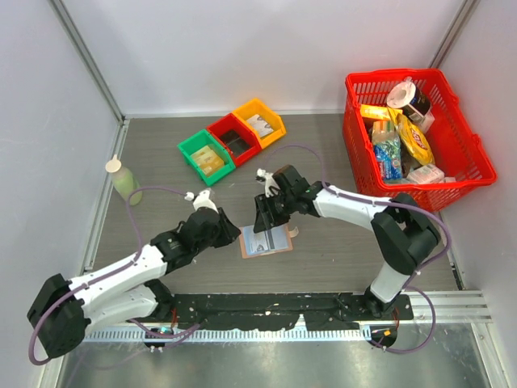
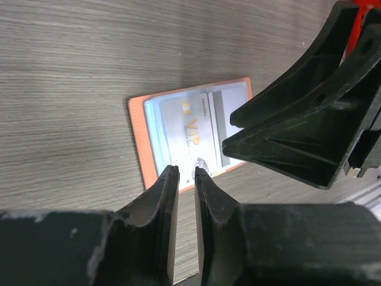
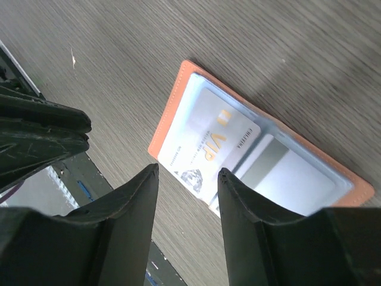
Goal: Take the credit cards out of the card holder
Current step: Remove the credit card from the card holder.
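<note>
The tan-orange card holder [image 1: 279, 243] lies spread open on the table, its pale blue lining up [image 3: 351, 187] [image 2: 136, 122]. A whitish card marked VIP [image 3: 208, 140] [image 2: 189, 128] lies over one half. A second pale card [image 3: 286, 179] sits in the other pocket. My right gripper [image 1: 264, 220] [image 3: 187, 173] hangs open just above the VIP card, holding nothing. My left gripper [image 1: 229, 231] [image 2: 185, 171] sits at the holder's left edge, jaws almost together with only a thin slit, empty.
Green, red and yellow bins [image 1: 231, 139] stand at the back. A red basket [image 1: 473, 174] full of groceries is at the right. A pale green bottle [image 1: 125, 179] stands at the left. A black rail [image 1: 266, 311] runs along the near edge.
</note>
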